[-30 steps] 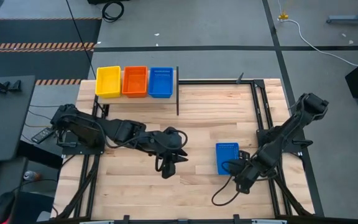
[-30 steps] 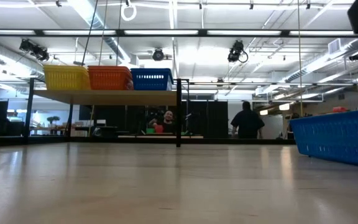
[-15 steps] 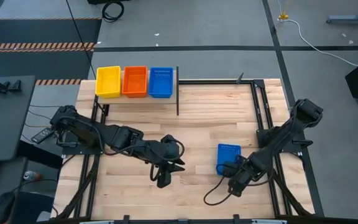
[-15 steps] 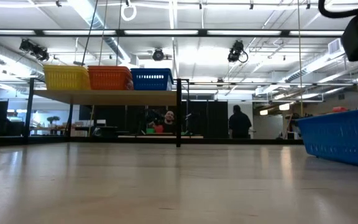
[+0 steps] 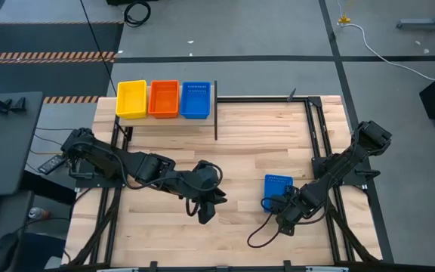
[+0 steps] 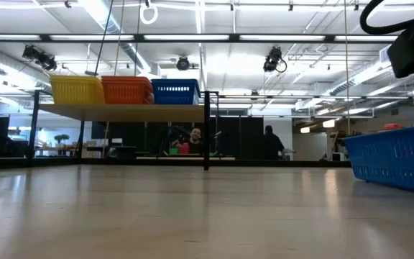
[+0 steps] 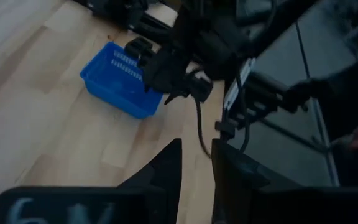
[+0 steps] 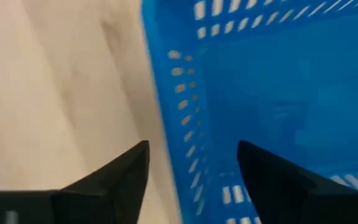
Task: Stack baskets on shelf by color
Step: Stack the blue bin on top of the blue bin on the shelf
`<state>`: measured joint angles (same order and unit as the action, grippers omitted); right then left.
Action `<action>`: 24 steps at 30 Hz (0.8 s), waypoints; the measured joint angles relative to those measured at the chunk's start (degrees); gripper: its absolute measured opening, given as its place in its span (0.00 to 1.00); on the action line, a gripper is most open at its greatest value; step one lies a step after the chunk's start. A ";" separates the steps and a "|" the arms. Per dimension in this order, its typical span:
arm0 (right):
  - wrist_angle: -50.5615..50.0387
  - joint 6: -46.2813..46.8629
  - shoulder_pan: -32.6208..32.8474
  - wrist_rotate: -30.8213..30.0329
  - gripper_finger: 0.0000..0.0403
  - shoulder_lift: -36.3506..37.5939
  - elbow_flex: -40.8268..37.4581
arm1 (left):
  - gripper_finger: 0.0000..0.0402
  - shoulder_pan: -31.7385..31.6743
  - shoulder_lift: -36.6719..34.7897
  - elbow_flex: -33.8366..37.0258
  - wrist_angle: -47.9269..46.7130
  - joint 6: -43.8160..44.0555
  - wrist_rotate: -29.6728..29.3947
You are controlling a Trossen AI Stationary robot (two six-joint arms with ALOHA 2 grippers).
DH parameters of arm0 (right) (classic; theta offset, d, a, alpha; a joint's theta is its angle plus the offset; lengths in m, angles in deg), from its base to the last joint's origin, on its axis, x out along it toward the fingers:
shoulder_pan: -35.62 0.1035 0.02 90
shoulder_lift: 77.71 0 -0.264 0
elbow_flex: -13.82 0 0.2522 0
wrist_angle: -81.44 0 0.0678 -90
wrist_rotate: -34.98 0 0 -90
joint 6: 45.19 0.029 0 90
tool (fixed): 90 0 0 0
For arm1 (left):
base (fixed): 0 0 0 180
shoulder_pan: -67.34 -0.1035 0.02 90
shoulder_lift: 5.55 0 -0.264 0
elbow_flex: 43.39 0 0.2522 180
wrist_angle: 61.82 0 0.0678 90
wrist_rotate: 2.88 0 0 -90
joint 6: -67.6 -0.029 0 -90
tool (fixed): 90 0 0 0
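In the high view the shelf [image 5: 202, 121] stands at the upper left of the wooden desk [image 5: 255, 136]; on it sit, side by side, a yellow basket [image 5: 131, 99], an orange basket [image 5: 164, 98] and a blue basket [image 5: 195, 99], each touching the next; the low view shows the same three in a row at the upper left, on the plank. A fourth, loose blue basket [image 5: 277, 187] lies on the desk at the lower right of centre, well apart from the shelf; in the low view it fills the right edge [image 6: 394, 158].

The right tool [image 8: 191, 168] sits at the near edge of this loose basket, its fingers apart, one outside the mesh wall over the bare wood and the other over the basket's inside; the wall runs between them, not yet pinched.

The left tool [image 5: 206, 210] hangs over bare desk at lower centre, well left of the loose basket; its fingers [image 7: 166, 168] stand close with a narrow gap, nothing between them.
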<state>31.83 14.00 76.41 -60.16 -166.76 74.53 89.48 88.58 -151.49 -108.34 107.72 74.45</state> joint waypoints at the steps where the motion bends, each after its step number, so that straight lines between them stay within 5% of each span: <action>1: -0.53 -0.73 -0.11 -0.68 0.58 0.00 0.01 | 0.23 -0.02 0.00 -0.01 0.21 1.04 -0.51; 11: -1.53 -13.83 -3.40 -1.89 0.05 0.47 0.00 | 0.18 1.31 0.00 -0.02 2.46 8.94 -2.69; 18: -6.71 -18.58 -5.43 -8.34 0.02 2.69 6.78 | 0.13 2.26 0.00 -0.49 2.80 7.10 -2.95; 24: -7.49 -28.40 -10.38 -15.48 0.02 3.01 16.22 | 0.09 2.23 0.00 -5.90 -1.01 -3.65 -3.00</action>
<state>24.34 -14.40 66.03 -75.64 -163.76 90.76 91.71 88.58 -157.40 -109.35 104.07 71.46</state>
